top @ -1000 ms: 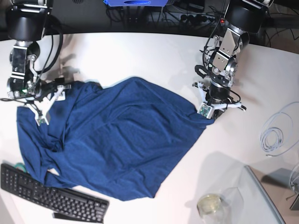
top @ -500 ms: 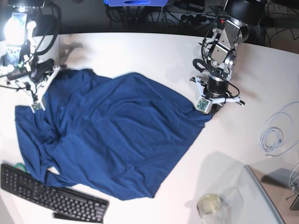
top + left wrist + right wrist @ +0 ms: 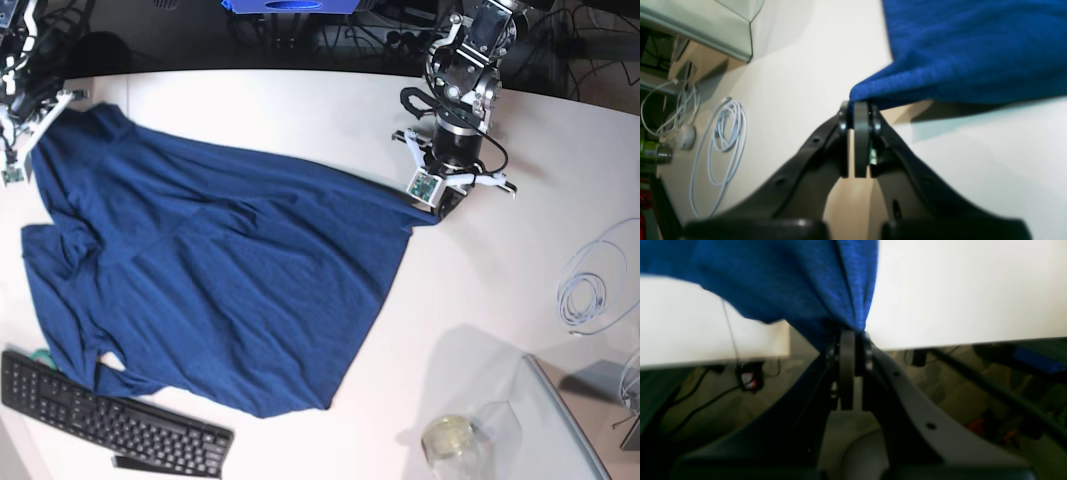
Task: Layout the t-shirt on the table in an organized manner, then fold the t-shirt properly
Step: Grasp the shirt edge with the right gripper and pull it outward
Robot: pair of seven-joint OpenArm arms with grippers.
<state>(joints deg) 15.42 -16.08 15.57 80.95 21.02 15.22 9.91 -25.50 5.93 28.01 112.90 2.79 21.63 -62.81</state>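
Observation:
The navy-blue t-shirt (image 3: 220, 270) lies spread over the white table (image 3: 300, 110), stretched between my two grippers. At its right corner, my left gripper (image 3: 432, 205) is shut on the t-shirt. In the left wrist view the left gripper (image 3: 858, 110) pinches a point of the t-shirt (image 3: 973, 50) just above the table (image 3: 800, 66). My right gripper (image 3: 25, 130) sits at the table's far-left edge. In the right wrist view the right gripper (image 3: 850, 336) is shut on a bunched fold of the t-shirt (image 3: 790, 280), lifted over the table (image 3: 957, 290).
A black keyboard (image 3: 110, 420) lies at the front left, under the shirt's lower hem. A coiled white cable (image 3: 590, 285) lies at the right. At the front right are a glass jar (image 3: 450, 440) and a clear tray (image 3: 570, 430). The table's back edge runs close behind the right gripper.
The right gripper shut on the shirt's left part and pulled it up to the far-left corner. The left gripper moved back with its corner. The shirt now lies flatter and wider.

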